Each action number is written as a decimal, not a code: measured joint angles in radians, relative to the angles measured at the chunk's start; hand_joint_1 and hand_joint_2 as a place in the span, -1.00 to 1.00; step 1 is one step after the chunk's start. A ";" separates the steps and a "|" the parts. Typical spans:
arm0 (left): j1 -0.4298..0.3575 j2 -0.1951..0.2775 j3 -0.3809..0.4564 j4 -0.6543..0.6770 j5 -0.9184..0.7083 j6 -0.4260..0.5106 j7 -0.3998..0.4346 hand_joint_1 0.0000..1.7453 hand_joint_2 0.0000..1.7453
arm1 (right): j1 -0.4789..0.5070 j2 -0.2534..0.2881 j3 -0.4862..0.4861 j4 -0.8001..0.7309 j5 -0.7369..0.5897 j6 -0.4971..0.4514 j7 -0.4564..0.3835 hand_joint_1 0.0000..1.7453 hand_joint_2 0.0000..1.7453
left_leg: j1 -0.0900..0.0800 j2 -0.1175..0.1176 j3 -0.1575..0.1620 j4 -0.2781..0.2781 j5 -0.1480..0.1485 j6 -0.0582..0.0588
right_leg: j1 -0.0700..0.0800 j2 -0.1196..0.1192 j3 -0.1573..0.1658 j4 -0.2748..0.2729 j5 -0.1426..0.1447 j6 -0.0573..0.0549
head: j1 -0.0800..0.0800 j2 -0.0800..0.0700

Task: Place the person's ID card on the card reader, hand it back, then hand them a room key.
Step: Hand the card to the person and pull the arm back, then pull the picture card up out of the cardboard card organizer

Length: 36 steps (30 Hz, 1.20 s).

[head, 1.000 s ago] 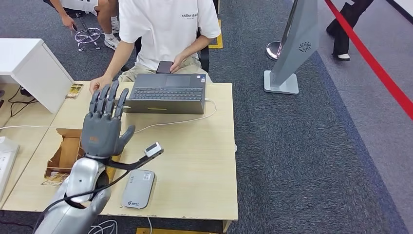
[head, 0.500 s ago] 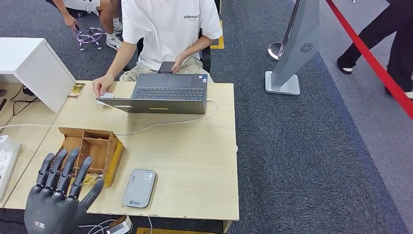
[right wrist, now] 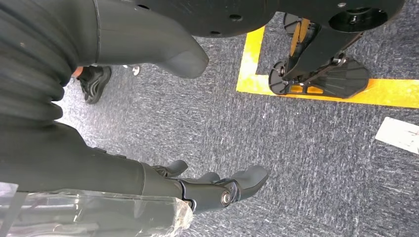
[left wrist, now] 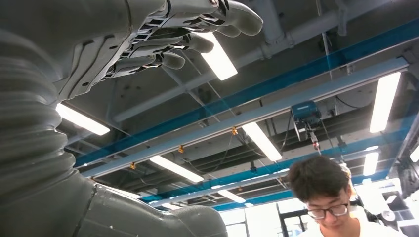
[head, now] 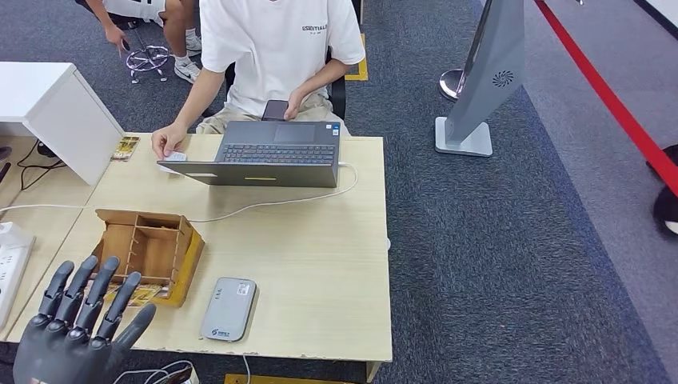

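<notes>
Hovering at the table's near corner, the left hand (head: 76, 332) has fingers spread, holding nothing. Right hand (right wrist: 197, 190) hangs over carpet, fingers apart, empty. Card (head: 174, 157) sits under the person's hand (head: 165, 141); reader (head: 228, 309) beside the box (head: 152, 252).

Head view: we look from high up, forward and down on the desk (head: 320, 264); our left hand (head: 72, 336) rises at the near edge.
Left wrist view: we sit close behind the fingers (left wrist: 163, 44), facing the ceiling.
Right wrist view: close behind the fingers (right wrist: 217, 187), facing the carpet (right wrist: 296, 148).
Shared: the person (head: 276, 56) beyond the left fingers.
</notes>
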 joint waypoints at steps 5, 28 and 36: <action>0.005 0.000 0.042 0.009 0.023 0.000 -0.032 -1.00 1.00 | -0.002 0.000 0.000 0.000 0.000 -0.001 0.000 -1.00 1.00 | 0.000 0.000 0.000 0.000 0.000 0.000 | 0.000 0.000 0.000 0.000 0.000 0.000 | 0.000 0.000; 0.011 -0.085 0.165 0.057 0.153 0.000 -0.330 -1.00 1.00 | -0.004 0.000 0.000 0.000 0.004 0.000 0.003 -1.00 1.00 | 0.000 0.000 0.000 0.000 0.000 0.000 | 0.000 0.000 0.000 0.000 0.000 0.000 | 0.000 0.000; -0.009 -0.217 0.373 0.212 0.176 0.000 -0.500 -1.00 1.00 | -0.002 0.000 0.000 0.001 0.004 0.002 0.001 -1.00 1.00 | 0.000 0.000 0.001 0.000 0.000 0.000 | 0.000 0.000 0.000 0.000 0.000 0.000 | 0.000 0.000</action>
